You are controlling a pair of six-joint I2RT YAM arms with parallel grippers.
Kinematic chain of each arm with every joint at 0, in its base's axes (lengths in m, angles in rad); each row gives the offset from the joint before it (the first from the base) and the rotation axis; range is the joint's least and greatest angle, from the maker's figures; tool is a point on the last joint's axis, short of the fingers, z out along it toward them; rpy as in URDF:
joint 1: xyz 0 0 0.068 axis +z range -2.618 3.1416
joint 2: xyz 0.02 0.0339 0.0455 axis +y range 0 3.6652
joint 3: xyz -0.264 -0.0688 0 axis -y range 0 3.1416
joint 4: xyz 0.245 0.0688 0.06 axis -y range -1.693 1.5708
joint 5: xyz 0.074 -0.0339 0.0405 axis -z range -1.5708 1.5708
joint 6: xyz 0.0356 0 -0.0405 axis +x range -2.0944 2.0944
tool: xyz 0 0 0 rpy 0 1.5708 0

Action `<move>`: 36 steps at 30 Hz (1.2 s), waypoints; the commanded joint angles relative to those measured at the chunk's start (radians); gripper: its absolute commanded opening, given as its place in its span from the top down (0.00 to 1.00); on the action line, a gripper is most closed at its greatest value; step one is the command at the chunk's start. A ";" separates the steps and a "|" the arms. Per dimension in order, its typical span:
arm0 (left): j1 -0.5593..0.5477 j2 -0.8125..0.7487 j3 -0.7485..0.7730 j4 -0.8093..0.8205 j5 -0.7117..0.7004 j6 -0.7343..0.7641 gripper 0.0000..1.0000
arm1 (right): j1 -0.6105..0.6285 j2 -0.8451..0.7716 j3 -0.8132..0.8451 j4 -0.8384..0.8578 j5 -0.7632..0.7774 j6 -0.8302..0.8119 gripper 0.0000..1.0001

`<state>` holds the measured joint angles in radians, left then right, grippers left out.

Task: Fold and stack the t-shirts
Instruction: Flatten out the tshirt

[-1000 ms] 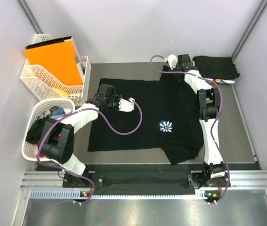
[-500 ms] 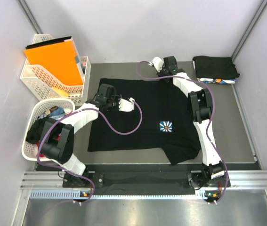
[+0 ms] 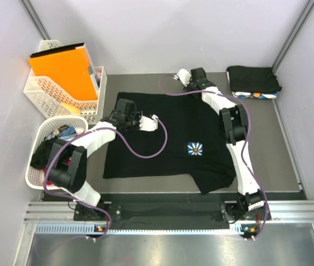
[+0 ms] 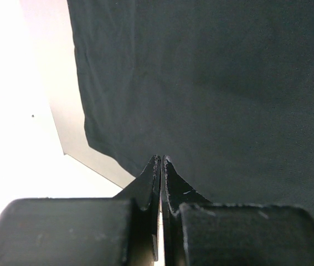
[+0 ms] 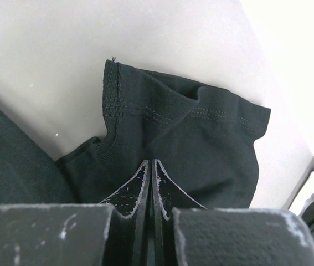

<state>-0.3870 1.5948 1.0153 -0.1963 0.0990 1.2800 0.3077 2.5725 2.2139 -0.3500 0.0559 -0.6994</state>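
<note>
A black t-shirt (image 3: 173, 127) with a small white-and-blue flower print (image 3: 195, 148) lies spread flat on the table. My left gripper (image 3: 134, 119) is shut, and its tips (image 4: 161, 158) hover above the cloth (image 4: 228, 83) near the shirt's left edge. My right gripper (image 3: 192, 88) is at the shirt's far right corner. In the right wrist view it (image 5: 150, 162) is shut on the rumpled, stitched sleeve (image 5: 201, 138). A stack of folded shirts (image 3: 253, 79), black over a white-blue patterned one, sits at the back right.
A white lattice basket (image 3: 35, 172) with more clothes stands at the left edge. Behind it another lattice basket (image 3: 62, 94) holds the orange folder (image 3: 62, 69). Purple cables loop over the shirt. Side walls stand close on both sides.
My right gripper has moved left along the shirt's far edge, drawing the sleeve inward. The left arm has not moved.
</note>
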 commanded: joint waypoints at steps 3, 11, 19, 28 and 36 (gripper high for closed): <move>-0.004 -0.036 0.008 0.001 0.008 -0.018 1.00 | -0.002 0.014 0.038 0.048 0.114 0.003 1.00; -0.006 -0.067 0.000 -0.026 0.024 -0.024 1.00 | -0.051 0.087 0.112 -0.013 0.157 0.000 1.00; -0.013 -0.101 0.000 -0.040 0.036 -0.027 1.00 | -0.073 0.109 0.121 -0.020 0.193 -0.028 1.00; -0.032 -0.125 -0.007 -0.061 0.062 -0.028 1.00 | -0.091 0.091 0.080 0.042 0.228 -0.115 1.00; -0.050 -0.142 -0.021 -0.058 0.067 -0.042 1.00 | -0.088 -0.072 0.006 0.190 0.277 -0.046 0.89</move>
<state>-0.4240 1.4967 1.0054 -0.2600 0.1379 1.2579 0.2310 2.6392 2.2566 -0.2451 0.2775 -0.7879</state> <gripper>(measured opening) 0.010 0.090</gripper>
